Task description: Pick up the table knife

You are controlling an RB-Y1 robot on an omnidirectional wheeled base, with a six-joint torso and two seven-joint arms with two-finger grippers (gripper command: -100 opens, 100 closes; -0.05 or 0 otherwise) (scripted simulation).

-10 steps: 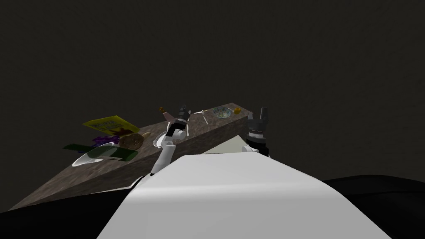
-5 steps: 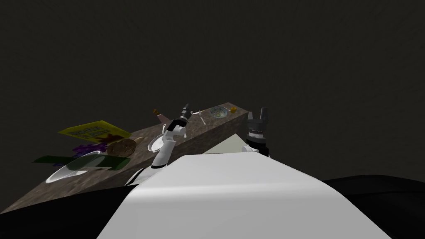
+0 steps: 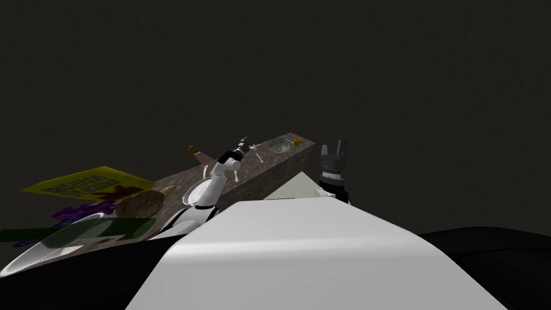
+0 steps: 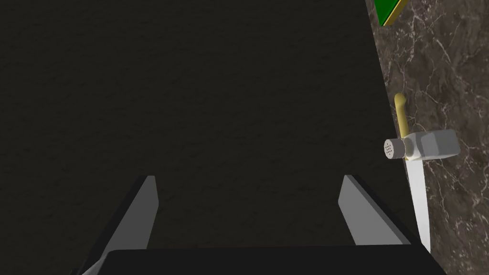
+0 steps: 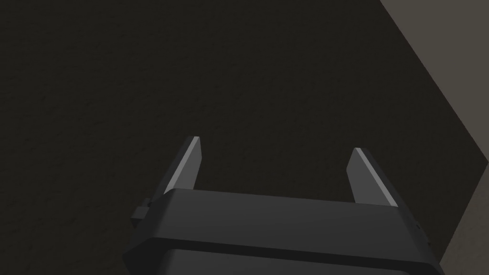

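Observation:
The table knife (image 4: 419, 200), with a pale blade and a yellowish handle (image 4: 401, 113), lies on the brown marble counter (image 4: 453, 71). A white shaker (image 4: 422, 145) lies across it where blade meets handle. My left gripper (image 4: 248, 191) is open and empty over the dark area beyond the counter's edge, and the knife runs just outside one of its fingers (image 4: 367, 212). In the head view the left gripper (image 3: 243, 144) reaches over the counter's far part, close to the thin pale knife (image 3: 260, 157). My right gripper (image 3: 333, 153) hangs open off the counter's end, its fingers apart in the right wrist view (image 5: 274, 145).
Along the counter (image 3: 269, 169) stand a patterned bowl (image 3: 279, 145), a small orange thing (image 3: 297, 141), a pink bottle (image 3: 202, 156), a white plate (image 3: 195, 192), a brown round loaf (image 3: 141, 202), a yellow box (image 3: 89, 183), purple grapes (image 3: 80, 211), a green bottle (image 3: 80, 231) and a glass bowl (image 3: 43, 248).
My view has shifted: the things on the counter slid left and nearer. My left arm has stretched farther toward the counter's far end. The right arm stays put.

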